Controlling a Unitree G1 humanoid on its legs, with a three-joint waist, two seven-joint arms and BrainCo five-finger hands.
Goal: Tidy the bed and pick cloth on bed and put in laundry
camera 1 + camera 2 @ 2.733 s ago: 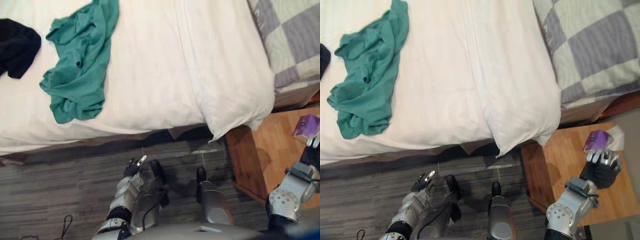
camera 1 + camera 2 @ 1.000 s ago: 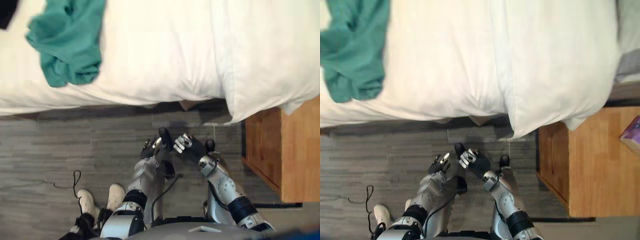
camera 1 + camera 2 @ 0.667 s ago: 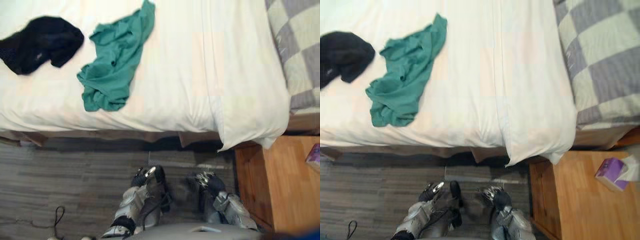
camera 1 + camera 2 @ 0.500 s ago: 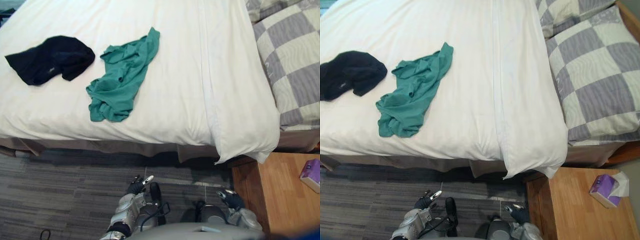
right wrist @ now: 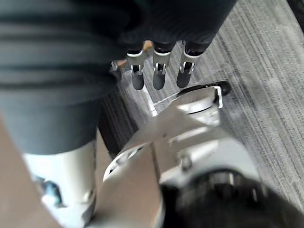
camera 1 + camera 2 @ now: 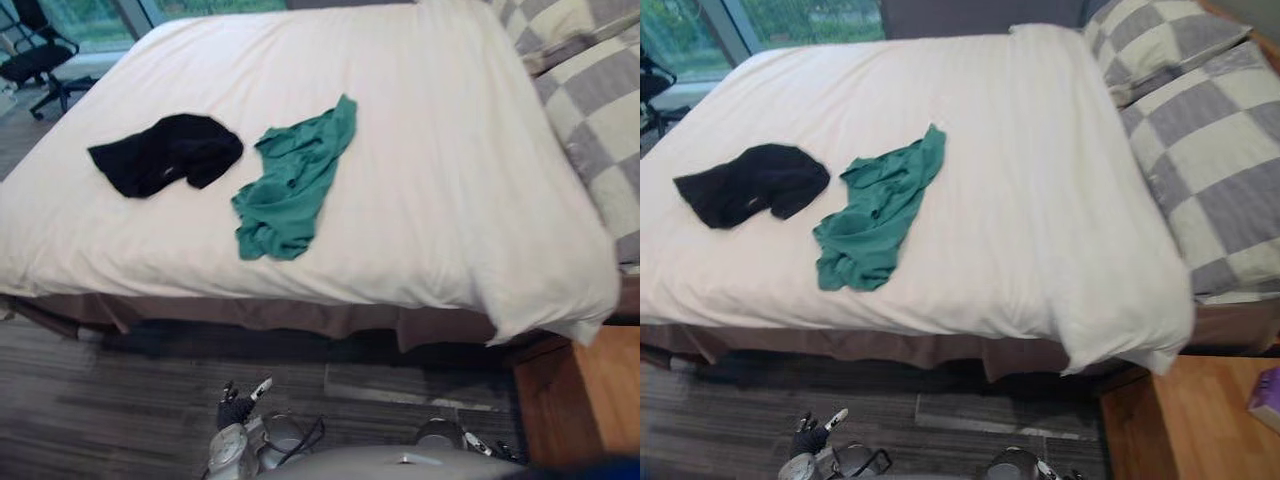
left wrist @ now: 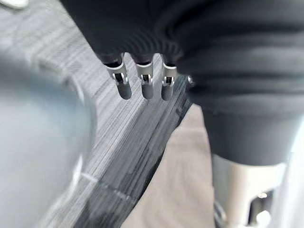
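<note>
1. Bed (image 6: 460,190): it runs across both eye views and is covered by a white duvet. One duvet corner hangs over the near edge on your robot's right.

2. Task items: two garments lie on the duvet, on the half toward the robot's left.
   - The green shirt (image 6: 290,185) is crumpled. It stretches from the middle of the bed toward the near edge.
   - The black garment (image 6: 165,152) is bunched up just beside the green shirt, on its left. A narrow strip of duvet separates them.

3. Checked pillows (image 6: 1210,170): grey and white, they sit at the head end on the robot's right, touching the duvet edge.

4. Left robot hand (image 7: 145,85): its fingers are straight and relaxed, and it holds nothing. It hangs low over the grey plank floor (image 6: 120,400) in front of the bed, well apart from both garments.

5. Right robot hand (image 5: 159,76): its fingers are straight and it holds nothing. It also hangs above the floor.

6. Surroundings:
   - A wooden nightstand (image 6: 1180,430) stands beside the near right corner of the bed.
   - A purple tissue box (image 6: 1268,398) rests on the nightstand, at the picture edge.
   - An office chair (image 6: 40,55) stands beyond the far left corner of the bed.
</note>
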